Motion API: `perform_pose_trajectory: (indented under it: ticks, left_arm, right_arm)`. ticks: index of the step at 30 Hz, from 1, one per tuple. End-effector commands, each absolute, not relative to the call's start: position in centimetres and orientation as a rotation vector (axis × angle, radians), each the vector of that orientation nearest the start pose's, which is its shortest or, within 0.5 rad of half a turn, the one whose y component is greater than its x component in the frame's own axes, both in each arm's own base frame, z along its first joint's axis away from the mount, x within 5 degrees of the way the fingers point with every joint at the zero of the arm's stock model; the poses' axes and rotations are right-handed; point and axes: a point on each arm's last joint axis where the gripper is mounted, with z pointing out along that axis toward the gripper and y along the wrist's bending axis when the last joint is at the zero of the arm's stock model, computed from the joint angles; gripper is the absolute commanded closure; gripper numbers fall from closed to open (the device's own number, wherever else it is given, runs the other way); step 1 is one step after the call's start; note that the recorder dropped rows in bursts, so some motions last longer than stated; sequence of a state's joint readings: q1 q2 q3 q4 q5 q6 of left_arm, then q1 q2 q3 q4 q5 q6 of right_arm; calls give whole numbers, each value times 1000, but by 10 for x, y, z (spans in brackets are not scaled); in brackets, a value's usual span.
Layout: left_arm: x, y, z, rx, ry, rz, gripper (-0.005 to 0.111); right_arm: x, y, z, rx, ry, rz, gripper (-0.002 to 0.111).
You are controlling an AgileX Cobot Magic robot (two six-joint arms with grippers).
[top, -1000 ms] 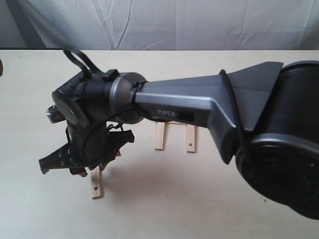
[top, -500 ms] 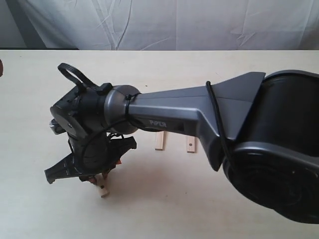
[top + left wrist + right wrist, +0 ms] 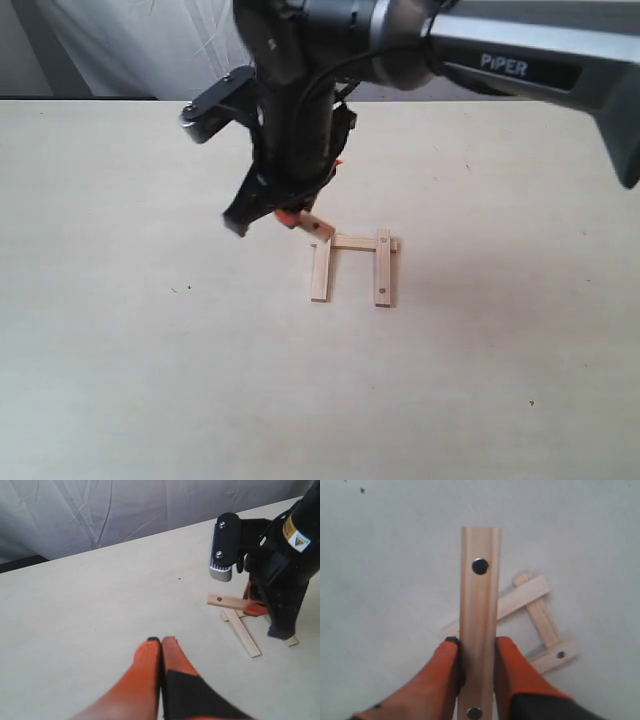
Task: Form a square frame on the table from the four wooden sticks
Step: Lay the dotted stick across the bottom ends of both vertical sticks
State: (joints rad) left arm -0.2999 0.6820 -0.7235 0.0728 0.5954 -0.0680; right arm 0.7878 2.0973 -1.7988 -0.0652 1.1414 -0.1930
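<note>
Wooden stick [image 3: 480, 600] sat clamped between the right gripper's [image 3: 477, 647] fingers [image 3: 512, 667], three sticks [image 3: 522, 596] just beyond them; left gripper's [image 3: 161, 641] fingers pressed together.

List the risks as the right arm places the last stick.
The held stick hangs tilted close over a corner of the three laid sticks; lowering here could knock them askew.
The right gripper pinches it near its middle, so it may pivot on contact.
The open side lies opposite that corner, so the stick must cross over without snagging.
</note>
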Motion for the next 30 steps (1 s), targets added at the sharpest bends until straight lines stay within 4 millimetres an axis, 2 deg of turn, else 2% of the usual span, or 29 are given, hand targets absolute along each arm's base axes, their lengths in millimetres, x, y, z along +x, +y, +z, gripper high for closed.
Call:
perform_pose_trajectory:
  ticks: [1,2,6,8,11,18,25,28,30]
  left_arm:
    - [126,-35,344,277,2015,-143,107]
    - [126,-35,344,277,2015,-143,107]
    - [126,-35,344,277,2015,-143,107]
    - [126,-35,344,277,2013,-141,107]
    - [126,-35,344,277,2013,-141,107]
    - [126,-34,344,280,2012,-136,107]
    - [127,-33,344,291,2008,-110,107]
    - [127,-33,344,291,2008,-110,107]
    - [127,-33,344,291,2008,-110,107]
  right_arm:
    - [333,286,227,-1645,2467,149,109]
    - [334,283,225,-1670,2461,191,109]
    - [333,268,204,-1813,2436,175,109]
    - [330,265,191,-1817,2437,188,109]
    - [326,262,177,-1866,2361,122,109]
    - [322,255,166,-1916,2265,44,109]
    - [314,248,142,-1965,2213,16,109]
    - [317,249,142,-1938,2189,12,109]
    - [317,249,142,-1919,2204,14,99]
